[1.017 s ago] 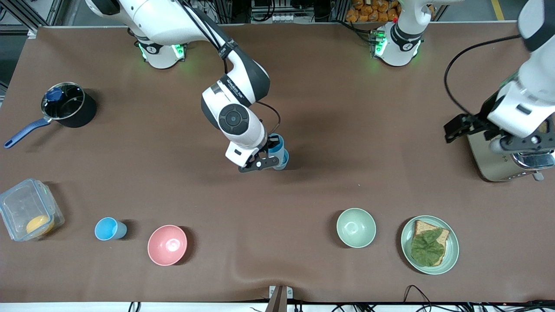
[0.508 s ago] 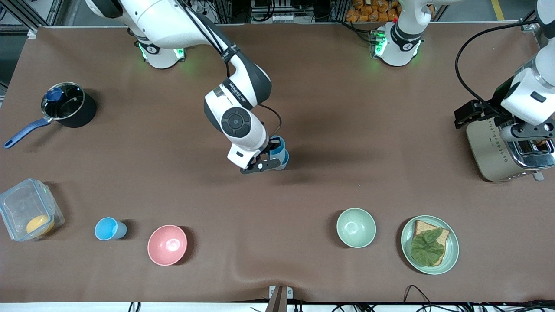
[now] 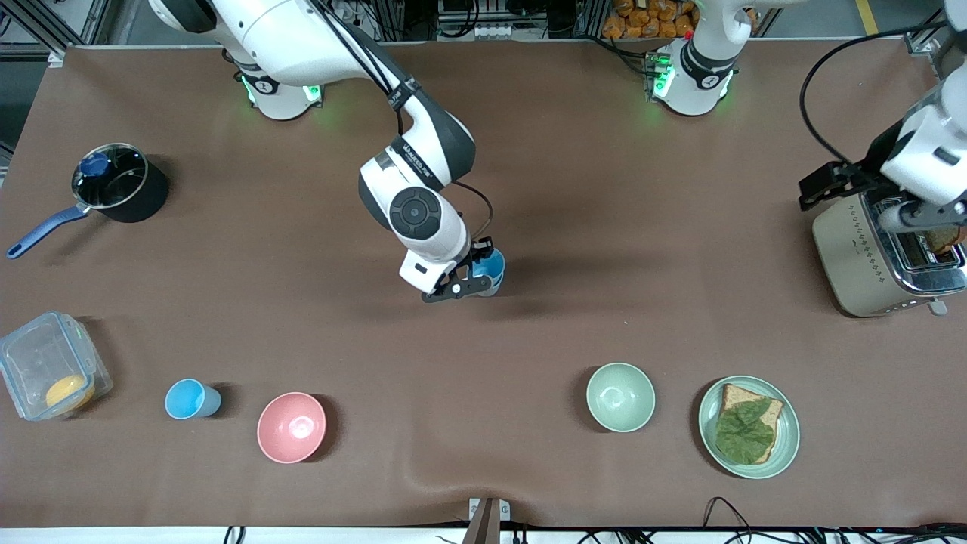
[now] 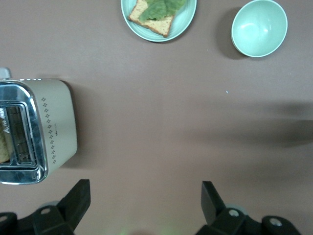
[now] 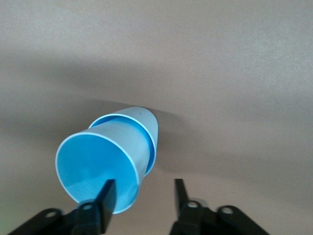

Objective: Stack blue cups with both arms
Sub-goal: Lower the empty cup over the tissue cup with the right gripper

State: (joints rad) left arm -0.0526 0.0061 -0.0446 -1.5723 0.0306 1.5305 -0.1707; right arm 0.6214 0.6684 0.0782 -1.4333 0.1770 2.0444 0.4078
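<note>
Two blue cups (image 3: 492, 273) stand nested in the middle of the table. In the right wrist view one sky-blue cup (image 5: 98, 164) sits inside the other. My right gripper (image 3: 477, 270) is open at the stack's rim. One of its fingers (image 5: 105, 196) overlaps the inner cup's mouth and the other stands apart from the cup, around my right gripper's midpoint (image 5: 143, 196). A third sky-blue cup (image 3: 193, 398) stands beside the pink bowl (image 3: 291, 427). My left gripper (image 3: 918, 221) is open and empty above the toaster (image 3: 861, 261); it also shows in the left wrist view (image 4: 145, 196).
A pale green bowl (image 3: 620, 397) and a green plate with toast and lettuce (image 3: 748, 427) lie nearer the front camera. A black saucepan (image 3: 119, 183) and a clear box (image 3: 49, 365) sit toward the right arm's end.
The upper cup has sunk lower into the cup under it, and my right gripper has opened. My left arm has drawn back toward its base, above the toaster.
</note>
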